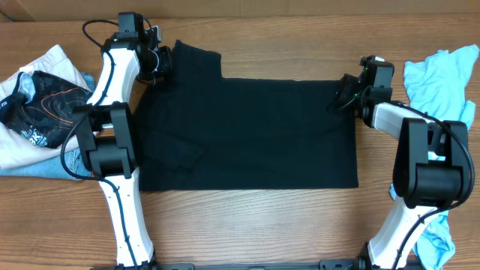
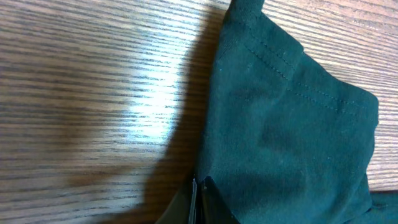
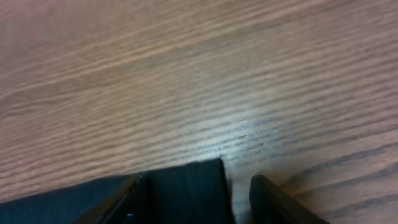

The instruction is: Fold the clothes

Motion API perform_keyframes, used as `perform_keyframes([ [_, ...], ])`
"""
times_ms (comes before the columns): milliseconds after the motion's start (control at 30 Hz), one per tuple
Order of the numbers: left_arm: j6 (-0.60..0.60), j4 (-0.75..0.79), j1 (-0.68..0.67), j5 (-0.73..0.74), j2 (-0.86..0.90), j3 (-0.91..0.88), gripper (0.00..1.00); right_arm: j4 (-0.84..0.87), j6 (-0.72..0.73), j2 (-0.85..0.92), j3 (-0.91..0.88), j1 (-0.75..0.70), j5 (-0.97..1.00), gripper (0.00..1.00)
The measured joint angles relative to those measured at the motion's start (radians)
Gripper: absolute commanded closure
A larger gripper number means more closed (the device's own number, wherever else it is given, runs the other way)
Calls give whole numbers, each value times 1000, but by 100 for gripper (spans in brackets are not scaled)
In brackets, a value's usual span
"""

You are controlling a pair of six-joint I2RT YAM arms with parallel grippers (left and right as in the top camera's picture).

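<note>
The black T-shirt (image 1: 247,131) lies spread flat on the table (image 1: 262,225). The left gripper (image 1: 160,63) pinches its sleeve edge, while the right gripper (image 1: 343,95) stands open around the opposite corner. If only one side lifts, the cloth would likely drag askew and bunch, spoiling the fold

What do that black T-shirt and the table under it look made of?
Black T-shirt: soft matte knit, probably cotton jersey; it drapes, and the sleeve hem shows stitched rows. Table: wood or wood-look laminate, slightly glossy; grain lines and a glare patch show.
</note>
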Motion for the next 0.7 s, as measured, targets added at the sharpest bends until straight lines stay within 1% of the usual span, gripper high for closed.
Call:
perform_keyframes([
  [33,0,-1,0,0,0,0,96,4,0,0,0,0,0,48],
  [133,0,-6,0,0,0,0,96,10,1,0,0,0,0,61],
  [233,0,-9,0,0,0,0,96,10,1,0,1,0,6,70],
  [400,0,-9,0,0,0,0,96,4,0,0,1,-1,8,73],
  [467,0,-9,0,0,0,0,96,5,0,0,1,-1,8,78],
  [533,0,-9,0,0,0,0,96,3,2,0,1,-1,8,91],
  [567,0,-9,0,0,0,0,96,3,3,0,1,0,8,96],
  [700,0,-10,0,0,0,0,96,2,0,0,1,-1,12,96],
])
